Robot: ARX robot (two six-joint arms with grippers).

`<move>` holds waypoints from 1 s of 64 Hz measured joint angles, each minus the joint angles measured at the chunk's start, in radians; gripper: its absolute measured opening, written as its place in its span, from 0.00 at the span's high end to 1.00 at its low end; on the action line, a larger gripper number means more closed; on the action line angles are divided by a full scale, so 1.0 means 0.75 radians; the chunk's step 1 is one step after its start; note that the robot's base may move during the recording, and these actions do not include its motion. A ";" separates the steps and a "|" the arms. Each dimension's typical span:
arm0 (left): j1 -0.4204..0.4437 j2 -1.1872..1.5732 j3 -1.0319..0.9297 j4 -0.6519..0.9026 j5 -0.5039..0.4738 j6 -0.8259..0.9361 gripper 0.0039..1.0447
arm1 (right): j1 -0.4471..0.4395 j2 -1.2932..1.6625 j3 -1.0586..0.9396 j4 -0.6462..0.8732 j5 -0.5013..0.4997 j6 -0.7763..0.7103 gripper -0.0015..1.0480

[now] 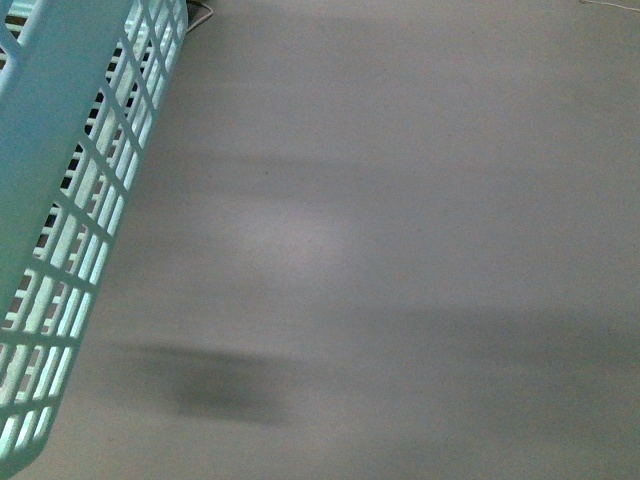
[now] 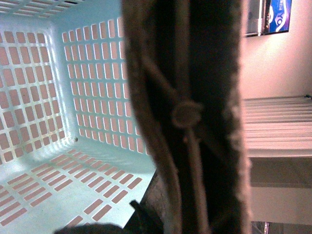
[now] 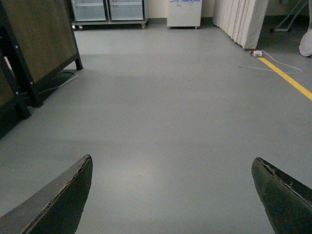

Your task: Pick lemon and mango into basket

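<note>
Bare grey floor (image 1: 400,250) across nearly the whole front view, with no table anywhere and only a soft dark shadow (image 1: 215,385) just beside the basket. Light-turquoise basket (image 1: 60,150) tilted along the left edge of that view, its slotted wall facing the camera.

From the left wrist: a look straight into the basket (image 2: 92,73), gridded walls and floor, with no fruit on the part visible. Close in front of it, blurred and filling the middle, the brown handle (image 2: 185,117) with its round stud. Left claw not plainly made out there; apart, together or clamped on the handle, impossible to tell.

From the right wrist: right claw (image 3: 171,187) spread wide, nothing between its dark fingertips (image 3: 68,195), only floor beneath. Further off, and with no basket in that view to place them by: a dark panel on a stand (image 3: 39,39), glass-fronted cabinets (image 3: 109,9), a white curtain (image 3: 241,19) and a yellow line (image 3: 287,78) on the floor.

No lemon and no mango in any view. Judging by that, an early step: neither fruit picked, perhaps the basket being handled or the fruit being sought. Next move, most likely: find the fruit, bring the spread right claw down over one piece, close on it gently, then carry it over to the basket and let go above the open top.
</note>
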 joint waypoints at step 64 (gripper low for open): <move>-0.001 0.001 0.000 -0.002 0.002 0.003 0.96 | 0.000 0.000 0.000 0.000 0.000 -0.001 0.08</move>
